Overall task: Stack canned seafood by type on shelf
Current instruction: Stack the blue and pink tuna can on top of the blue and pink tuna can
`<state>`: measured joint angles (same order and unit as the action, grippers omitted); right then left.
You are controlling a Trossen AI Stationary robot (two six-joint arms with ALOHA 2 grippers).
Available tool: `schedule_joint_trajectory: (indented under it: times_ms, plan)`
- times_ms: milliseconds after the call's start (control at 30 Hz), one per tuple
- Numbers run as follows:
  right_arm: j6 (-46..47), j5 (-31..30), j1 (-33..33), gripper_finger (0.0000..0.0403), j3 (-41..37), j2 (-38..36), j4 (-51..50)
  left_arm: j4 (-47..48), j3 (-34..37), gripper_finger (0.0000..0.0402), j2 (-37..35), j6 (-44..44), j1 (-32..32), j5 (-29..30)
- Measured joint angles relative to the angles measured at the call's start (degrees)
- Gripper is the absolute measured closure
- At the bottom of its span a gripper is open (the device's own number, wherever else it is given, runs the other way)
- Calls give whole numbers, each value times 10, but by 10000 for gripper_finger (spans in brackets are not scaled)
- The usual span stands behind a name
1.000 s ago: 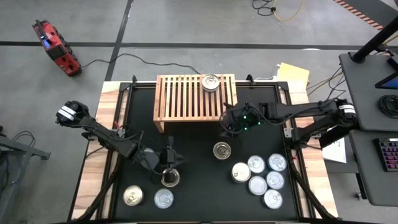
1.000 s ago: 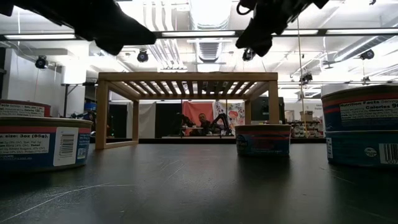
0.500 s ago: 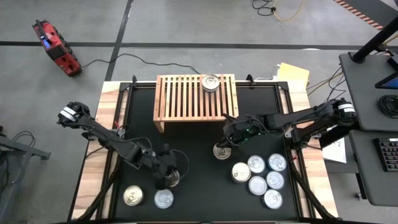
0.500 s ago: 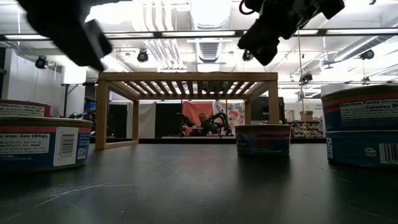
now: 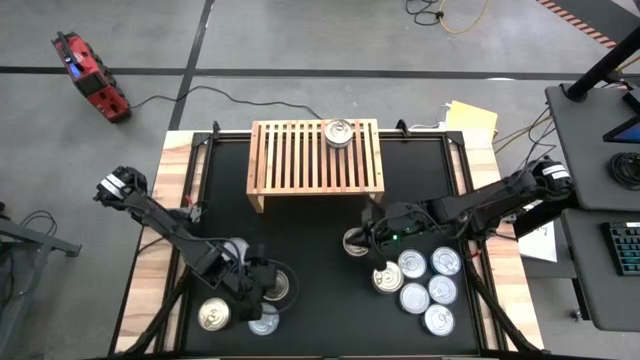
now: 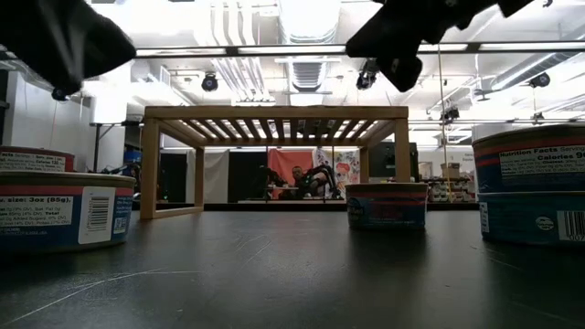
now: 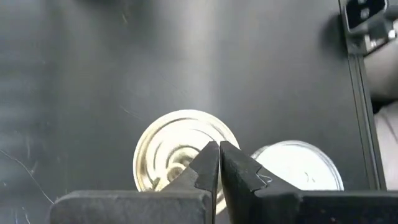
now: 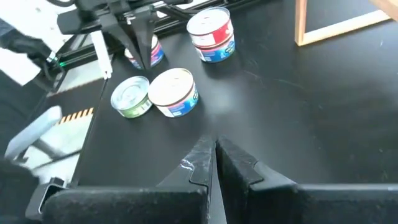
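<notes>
The shelf stands at the table's far middle with one can on its slatted top. My left gripper is shut and hangs tipped down over a gold-lidded can and a silver-lidded can at the near left, beside a third can. It holds nothing. My right gripper is also shut and holds nothing. It hangs in front of the shelf, over a lone can that it partly hides. Several more cans stand clustered on their bases at the near right.
The black mat lies bare between the left cans and the right cluster. In the low view the shelf stands on its legs with open room beneath it. A yellow pad lies beyond the table's far right corner.
My left gripper has gone toward the table's near edge and tipped downward, ending above the near-left cans. My right gripper has gone from the shelf's front edge toward the near edge and sunk a little, ending over the lone can. Both have stayed shut. No can has moved.
</notes>
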<state>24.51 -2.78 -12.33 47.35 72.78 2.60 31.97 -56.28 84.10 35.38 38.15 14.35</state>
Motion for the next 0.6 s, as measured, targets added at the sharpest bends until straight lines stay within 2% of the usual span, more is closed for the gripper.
schedule_joint_trajectory:
  times_ms: [167, 367, 600]
  plan:
    - [41, -47, -29, 390, 0, 13, 10, 5, 1, 401, 11, -1, 16, -1]
    - [72, -48, -43, 390, 9, 61, 56, 30, 1, 401, 30, -3, 26, -4]
    - [81, -48, -43, 390, 73, 147, 52, 66, 2, 401, 56, -45, 28, -4]
